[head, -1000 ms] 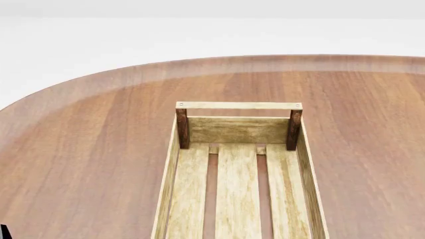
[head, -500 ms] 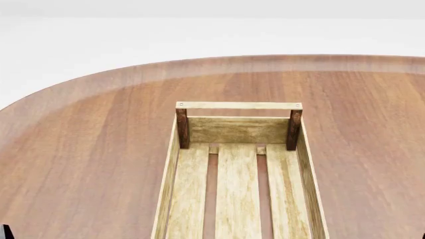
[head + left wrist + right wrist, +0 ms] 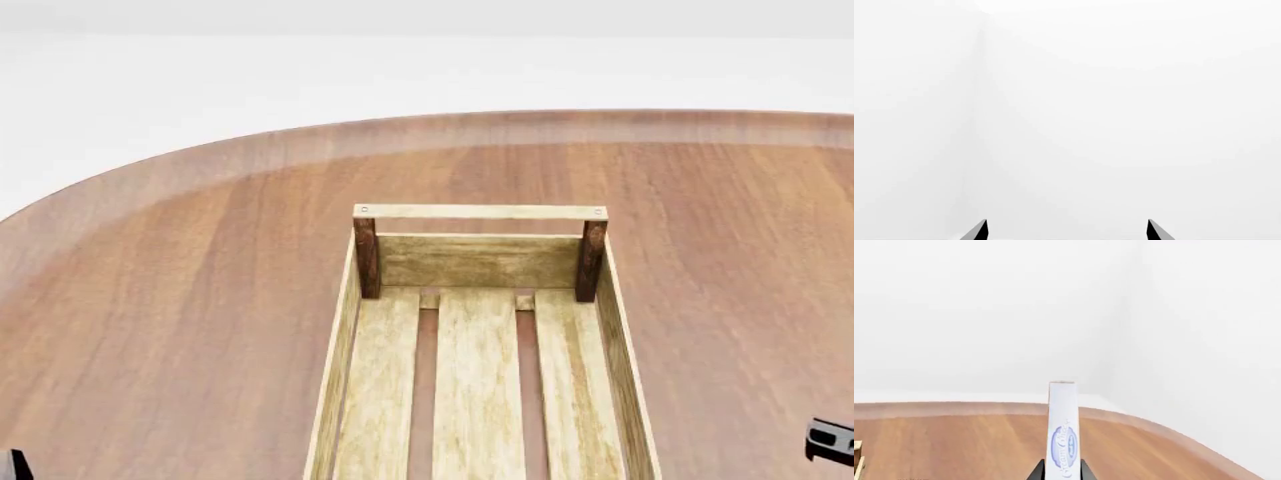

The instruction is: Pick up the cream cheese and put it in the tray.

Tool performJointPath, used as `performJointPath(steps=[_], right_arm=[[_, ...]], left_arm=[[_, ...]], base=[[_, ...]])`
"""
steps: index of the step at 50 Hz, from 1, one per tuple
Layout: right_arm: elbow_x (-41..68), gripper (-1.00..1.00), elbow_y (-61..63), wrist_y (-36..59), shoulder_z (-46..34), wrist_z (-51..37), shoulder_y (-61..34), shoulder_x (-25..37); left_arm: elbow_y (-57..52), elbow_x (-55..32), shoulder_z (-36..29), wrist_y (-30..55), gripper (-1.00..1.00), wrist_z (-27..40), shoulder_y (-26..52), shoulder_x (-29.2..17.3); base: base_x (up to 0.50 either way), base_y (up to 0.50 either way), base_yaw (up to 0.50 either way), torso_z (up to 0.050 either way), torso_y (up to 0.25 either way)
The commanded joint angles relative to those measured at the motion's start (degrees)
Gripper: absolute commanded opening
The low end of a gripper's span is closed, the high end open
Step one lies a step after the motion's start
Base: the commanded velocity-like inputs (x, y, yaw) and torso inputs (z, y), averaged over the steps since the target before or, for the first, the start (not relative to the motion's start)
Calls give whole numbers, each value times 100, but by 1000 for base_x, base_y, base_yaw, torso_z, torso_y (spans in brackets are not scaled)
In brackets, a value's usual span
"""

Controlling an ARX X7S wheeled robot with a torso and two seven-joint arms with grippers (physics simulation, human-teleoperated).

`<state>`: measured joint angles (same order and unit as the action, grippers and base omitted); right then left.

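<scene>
In the left wrist view we see only white wall, and the two dark fingertips of our left claw (image 3: 1066, 231) stand well apart with nothing between them, so it is spread wide.

In the head view the tray (image 3: 603, 300) lies lengthwise on the brown table (image 3: 174, 300), its far end rail across two dark posts and its slatted floor bare. A dark sliver of our left claw (image 3: 15, 466) shows at the lower left edge, well off to the tray's left. A grey and black bit of our right claw (image 3: 830, 440) pokes in at the lower right edge, to the right of the tray's right wall and apart from it. We cannot tell either claw's grip from here.

In the right wrist view our right claw (image 3: 1061, 472) is pinched narrow on the cheese (image 3: 1062, 430), which stands on edge straight out from between the fingertips, its blue oval logo towards the camera, above the table. A corner of the tray (image 3: 857, 460) shows off to one side, well apart from the claw.
</scene>
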<state>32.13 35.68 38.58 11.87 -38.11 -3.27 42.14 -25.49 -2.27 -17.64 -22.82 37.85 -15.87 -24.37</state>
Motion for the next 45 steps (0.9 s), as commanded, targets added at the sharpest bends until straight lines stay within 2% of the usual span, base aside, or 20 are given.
performJointPath(steps=[1, 6, 16, 23, 27, 45], right_arm=[[-180, -100, -32, 254, -374, 300, -489, 418], [-160, -100, -61, 302, -595, 495, -758, 557], [186, -100, 30, 307, -432, 1009, -963, 920], [310, -100, 131, 228, -248, 1334, -943, 1218], [402, -100, 219, -155, -84, 1795, -713, 1321], [683, -100, 124, -579, -121, 2819, -724, 1661]], left_arm=[[-2, -12, -5, 42, 100, 11, 13, -5], [2, -28, 4, 28, 100, 22, 14, -8], [5, -44, 15, 6, 100, 41, 16, -14], [-6, -50, 19, 12, 100, 53, 15, -22], [-4, -47, 13, 14, 100, 54, 16, -25], [33, -49, -19, 37, 100, 59, 48, -24]], base=[[0, 0, 0, 0, 0], [0, 0, 0, 0, 0], [0, 0, 0, 0, 1], [0, 0, 0, 0, 0], [0, 0, 0, 0, 0], [0, 0, 0, 1, 1]])
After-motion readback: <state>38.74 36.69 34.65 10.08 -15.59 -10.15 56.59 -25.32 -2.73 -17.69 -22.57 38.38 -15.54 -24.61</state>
